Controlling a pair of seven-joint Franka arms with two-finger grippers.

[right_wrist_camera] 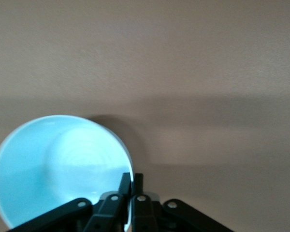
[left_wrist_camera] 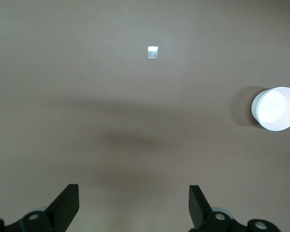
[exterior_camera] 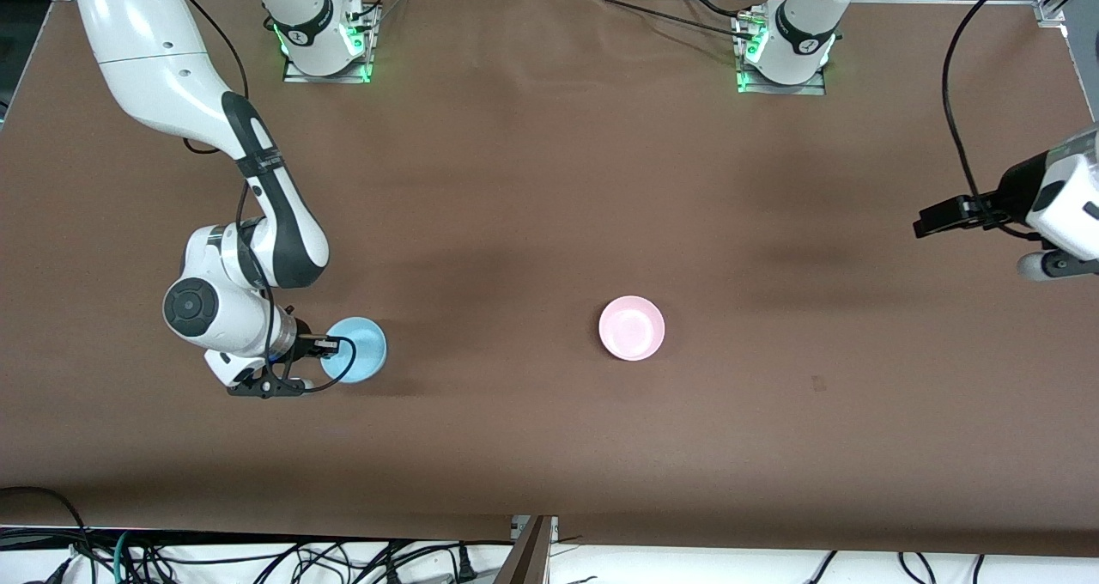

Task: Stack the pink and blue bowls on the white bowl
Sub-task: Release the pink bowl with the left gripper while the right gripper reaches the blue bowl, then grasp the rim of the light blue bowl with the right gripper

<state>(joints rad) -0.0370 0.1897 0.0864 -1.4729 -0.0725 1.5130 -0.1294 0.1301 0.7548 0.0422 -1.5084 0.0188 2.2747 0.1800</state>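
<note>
My right gripper [exterior_camera: 330,344] is shut on the rim of the light blue bowl [exterior_camera: 361,349] near the right arm's end of the table. In the right wrist view the fingers [right_wrist_camera: 131,180] pinch the blue bowl's [right_wrist_camera: 53,164] edge, and the bowl looks tilted. The pale pink bowl [exterior_camera: 631,328] sits upright near the table's middle. No separate white bowl shows in the front view. The left wrist view shows one pale, washed-out bowl [left_wrist_camera: 275,108] with a white outer wall; I cannot tell whether it is the white bowl. My left gripper [exterior_camera: 932,217] is open and empty [left_wrist_camera: 134,198], held above the left arm's end of the table.
The brown table cover [exterior_camera: 549,180] is mostly bare apart from the bowls. A small silver tape square [left_wrist_camera: 152,52] lies on it. Cables hang along the table edge nearest the front camera.
</note>
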